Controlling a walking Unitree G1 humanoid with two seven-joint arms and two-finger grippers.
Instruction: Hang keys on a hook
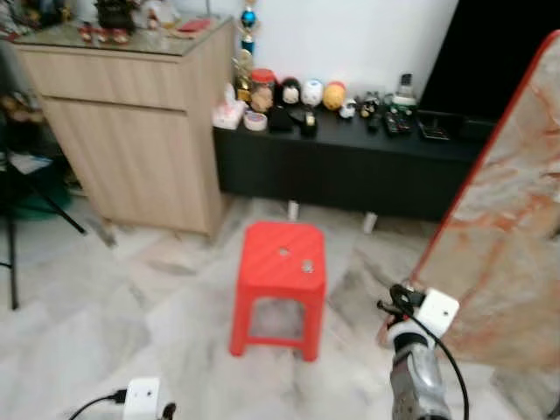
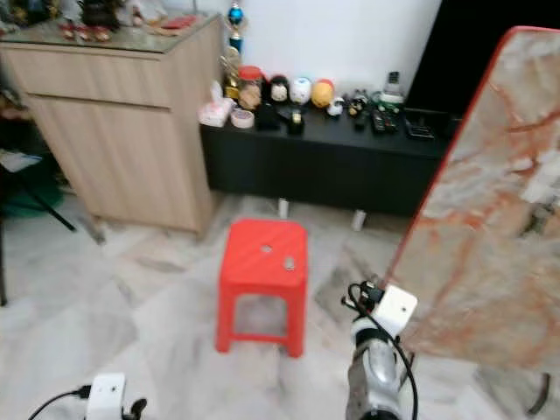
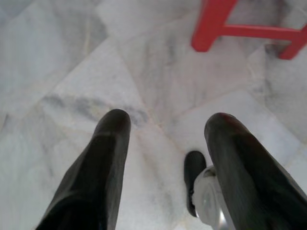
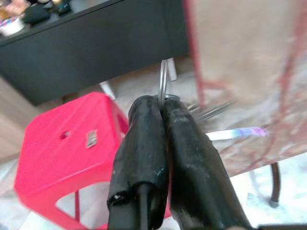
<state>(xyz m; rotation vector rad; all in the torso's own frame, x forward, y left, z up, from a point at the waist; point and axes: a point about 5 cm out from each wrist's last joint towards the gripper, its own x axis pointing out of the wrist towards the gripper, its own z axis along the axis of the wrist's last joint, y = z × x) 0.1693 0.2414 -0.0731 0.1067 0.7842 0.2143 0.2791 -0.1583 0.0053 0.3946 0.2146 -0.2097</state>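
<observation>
Right hand (image 4: 163,108), centre of the right wrist view: I have its two black fingers (image 4: 144,143) pressed together on the keys (image 4: 165,84). The key ring stands up just above the fingertips, and the key blades fan out beside them toward the right of the frame. In the left eye view the same arm comes up from the lower right, its white wrist block next to the edge of the marbled board (image 1: 507,245).

Left hand (image 3: 163,139), left wrist view: fingers spread wide apart with nothing between them, pointing down at the marble floor (image 3: 72,72); I judge this arm idle.

Red stool (image 1: 282,284), centre of the left eye view, stands on the floor before the black worktop (image 1: 350,166) in the upper middle, which carries small figurines and remotes. A wooden cabinet (image 1: 131,122) fills the upper left.

Progress, as I judge it: the pick-up is done, since the keys are secured in my right hand. I cannot make out a hook for certain; a small dark fitting on the board at the right of the right eye view is too blurred to name. Finding the hook, approaching it and threading the ring over it all remain.
</observation>
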